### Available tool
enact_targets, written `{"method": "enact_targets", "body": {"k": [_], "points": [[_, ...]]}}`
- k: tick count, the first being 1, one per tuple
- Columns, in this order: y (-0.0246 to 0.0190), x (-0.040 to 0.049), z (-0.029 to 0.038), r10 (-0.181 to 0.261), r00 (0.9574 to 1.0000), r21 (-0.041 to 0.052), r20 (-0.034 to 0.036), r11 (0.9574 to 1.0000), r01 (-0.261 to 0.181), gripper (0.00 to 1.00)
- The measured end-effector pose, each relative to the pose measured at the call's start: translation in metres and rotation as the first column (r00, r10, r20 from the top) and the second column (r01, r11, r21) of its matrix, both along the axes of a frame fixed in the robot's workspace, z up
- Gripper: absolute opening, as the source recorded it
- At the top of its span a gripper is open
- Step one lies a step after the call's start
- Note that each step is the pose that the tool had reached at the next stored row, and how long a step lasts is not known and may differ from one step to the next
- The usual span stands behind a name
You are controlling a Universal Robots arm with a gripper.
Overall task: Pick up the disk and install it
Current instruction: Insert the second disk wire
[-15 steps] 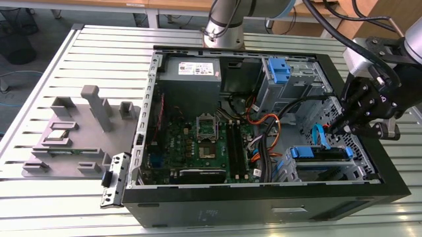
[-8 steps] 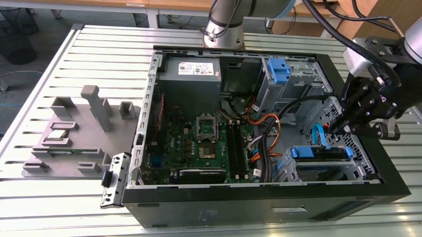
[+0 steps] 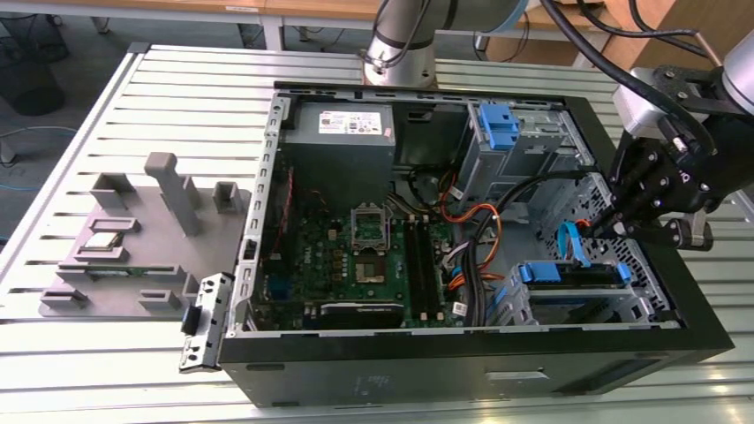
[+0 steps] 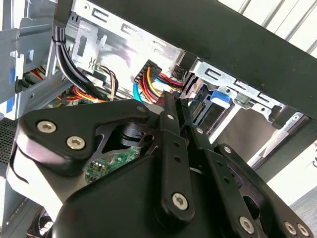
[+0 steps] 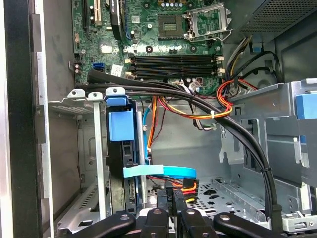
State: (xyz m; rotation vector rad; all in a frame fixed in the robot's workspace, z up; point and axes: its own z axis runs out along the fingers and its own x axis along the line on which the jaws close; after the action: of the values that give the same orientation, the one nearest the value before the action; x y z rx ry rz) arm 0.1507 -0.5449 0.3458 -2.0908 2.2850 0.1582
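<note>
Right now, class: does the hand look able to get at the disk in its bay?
Probably yes: the hand hangs close beside the disk inside the open case, though a blue ribbon cable crosses between them.

The gripper hides part of the case rim behind it in the exterior view. In the second wrist view the black linkage covers part of the disk, so only its blue bracket edge and some of its dark body show. The fingertips stand out against light grey metal in the exterior view.
</note>
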Motion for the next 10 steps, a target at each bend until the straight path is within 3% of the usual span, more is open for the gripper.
{"method": "enact_targets", "body": {"k": [10], "points": [[0.0000,0.0000,0.0000,0.000,1.0000,-0.0003,0.0000,1.0000,0.000,0.17]]}}
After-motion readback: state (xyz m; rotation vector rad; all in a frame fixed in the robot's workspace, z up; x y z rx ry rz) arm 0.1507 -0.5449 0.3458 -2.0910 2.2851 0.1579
